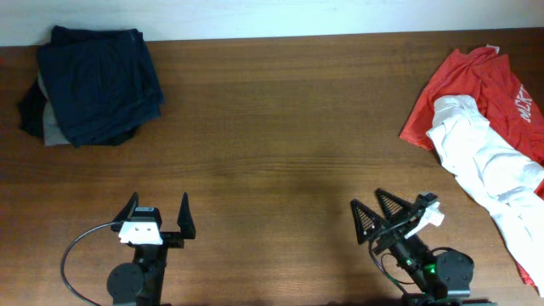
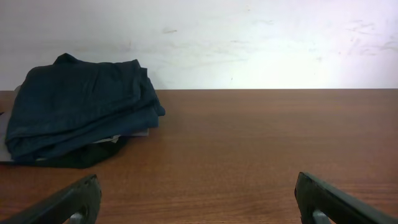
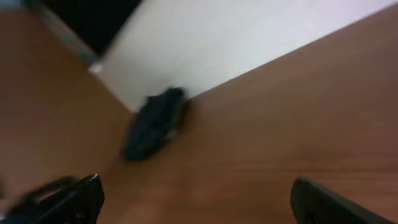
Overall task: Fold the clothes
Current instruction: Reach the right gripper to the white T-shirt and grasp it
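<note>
1. Far left, back corner of the table (image 1: 272,127): a folded stack of dark navy clothes (image 1: 98,85), with a bit of grey and black peeking out underneath. The left wrist view shows the same stack (image 2: 81,118) sitting against the white wall.
2. Near left edge: the left arm (image 1: 136,276). Its jaws are spread wide, nothing between them, just bare wood. They're well apart from the stack.
3. Middle of the table is plain brown wood grain.
4. Near right edge: the right arm (image 1: 425,268), angled toward the left. Its jaws are also wide open and holding nothing. The right wrist view is blurry, and you can only make out a dark lump (image 3: 155,124) by the wall.
5. Far right: the red tee (image 1: 476,85) is spread out rumpled, with white lettering showing near the table's right edge.
6. On top of it is the white shirt (image 1: 484,161), bunched up and unfolded. It trails down toward the near right corner, lying close to the right arm but not touching it.
</note>
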`<action>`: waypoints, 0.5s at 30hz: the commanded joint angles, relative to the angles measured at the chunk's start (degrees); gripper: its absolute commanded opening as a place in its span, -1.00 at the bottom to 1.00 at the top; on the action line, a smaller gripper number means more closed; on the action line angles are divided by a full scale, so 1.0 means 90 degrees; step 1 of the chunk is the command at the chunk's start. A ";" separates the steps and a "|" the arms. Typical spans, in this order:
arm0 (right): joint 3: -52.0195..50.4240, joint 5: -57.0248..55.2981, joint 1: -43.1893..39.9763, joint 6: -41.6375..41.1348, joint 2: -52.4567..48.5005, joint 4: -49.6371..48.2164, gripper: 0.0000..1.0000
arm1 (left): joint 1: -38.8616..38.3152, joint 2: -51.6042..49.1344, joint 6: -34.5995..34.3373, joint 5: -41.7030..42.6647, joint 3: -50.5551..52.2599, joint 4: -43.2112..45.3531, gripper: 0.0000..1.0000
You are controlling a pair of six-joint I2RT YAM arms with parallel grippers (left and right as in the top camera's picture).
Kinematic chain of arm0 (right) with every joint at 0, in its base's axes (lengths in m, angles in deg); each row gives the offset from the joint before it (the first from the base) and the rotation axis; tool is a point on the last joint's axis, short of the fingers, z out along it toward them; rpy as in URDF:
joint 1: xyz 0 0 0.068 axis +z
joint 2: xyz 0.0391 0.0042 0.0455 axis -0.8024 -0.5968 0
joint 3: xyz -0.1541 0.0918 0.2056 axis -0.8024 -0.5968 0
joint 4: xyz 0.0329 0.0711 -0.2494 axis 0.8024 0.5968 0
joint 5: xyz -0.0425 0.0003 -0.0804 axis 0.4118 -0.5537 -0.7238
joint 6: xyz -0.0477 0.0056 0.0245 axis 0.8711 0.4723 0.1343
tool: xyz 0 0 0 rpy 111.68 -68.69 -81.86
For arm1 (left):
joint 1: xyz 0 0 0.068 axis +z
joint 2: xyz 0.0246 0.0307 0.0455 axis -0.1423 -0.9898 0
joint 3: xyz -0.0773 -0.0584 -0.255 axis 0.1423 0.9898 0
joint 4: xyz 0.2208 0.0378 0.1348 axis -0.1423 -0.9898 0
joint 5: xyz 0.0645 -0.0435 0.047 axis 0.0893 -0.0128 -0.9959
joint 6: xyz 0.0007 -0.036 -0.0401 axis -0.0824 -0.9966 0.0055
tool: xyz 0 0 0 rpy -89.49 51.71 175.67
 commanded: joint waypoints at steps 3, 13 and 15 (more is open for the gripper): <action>0.0010 0.0617 0.0034 -0.1290 0.0051 -0.2059 0.97 | 0.0032 0.0032 0.0097 0.0049 0.0049 0.0010 0.98; 0.4556 -0.4150 0.0022 0.2375 -0.4636 0.1241 0.97 | 0.0032 0.0032 0.0097 0.0049 0.0049 0.0010 0.98; 0.6178 -0.5166 0.0019 0.2380 -0.6322 0.2273 0.97 | 0.0032 0.0032 0.0097 0.0049 0.0049 0.0010 0.98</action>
